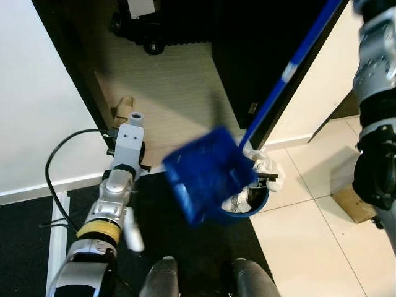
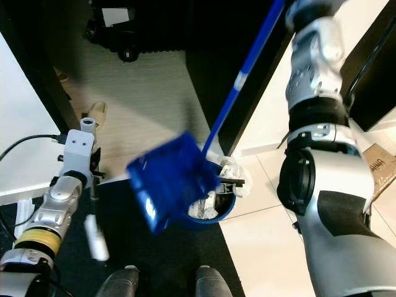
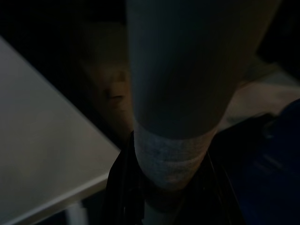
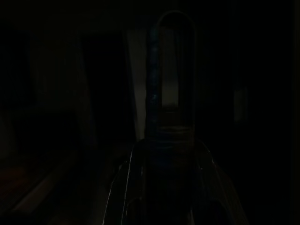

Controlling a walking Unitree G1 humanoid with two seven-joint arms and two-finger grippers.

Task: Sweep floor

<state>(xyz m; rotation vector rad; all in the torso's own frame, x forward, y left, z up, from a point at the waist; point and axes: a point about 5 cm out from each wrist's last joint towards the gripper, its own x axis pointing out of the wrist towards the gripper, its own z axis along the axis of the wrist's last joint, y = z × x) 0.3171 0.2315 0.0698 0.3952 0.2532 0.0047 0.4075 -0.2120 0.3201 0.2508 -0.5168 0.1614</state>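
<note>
A blue plastic dustpan (image 1: 207, 179) on a long blue pole handle (image 1: 291, 68) is seen tilted, motion-blurred, over a round blue bin (image 1: 250, 207) holding crumpled white waste (image 1: 263, 164). The pan mouth is turned left, away from the bin, with pan and bin overlapping at the bin's left rim. The pole's long axis runs up and to the right, toward the right arm (image 2: 318, 124), so the right arm is judged the one carrying it. In the dim right wrist view, the right gripper (image 4: 159, 154) is made out with its jaws clenched around the dark pole. The left gripper (image 3: 164, 187) is held low on the left, jaws grasping a thick grey cylindrical broom handle (image 3: 180, 84) with a paler taped band; the white lower part of the stick (image 2: 96, 238) is seen beside the left forearm (image 1: 114, 198).

The step in hand is judged to be tipping sweepings into the bin; further tilt along the pole axis seems needed. Spill past the rim is a risk.

Surfaces: black matte mat (image 1: 25, 247), glossy cream tiles (image 1: 309, 241), beige wood-look hard floor, black cable (image 1: 55, 161).
</note>
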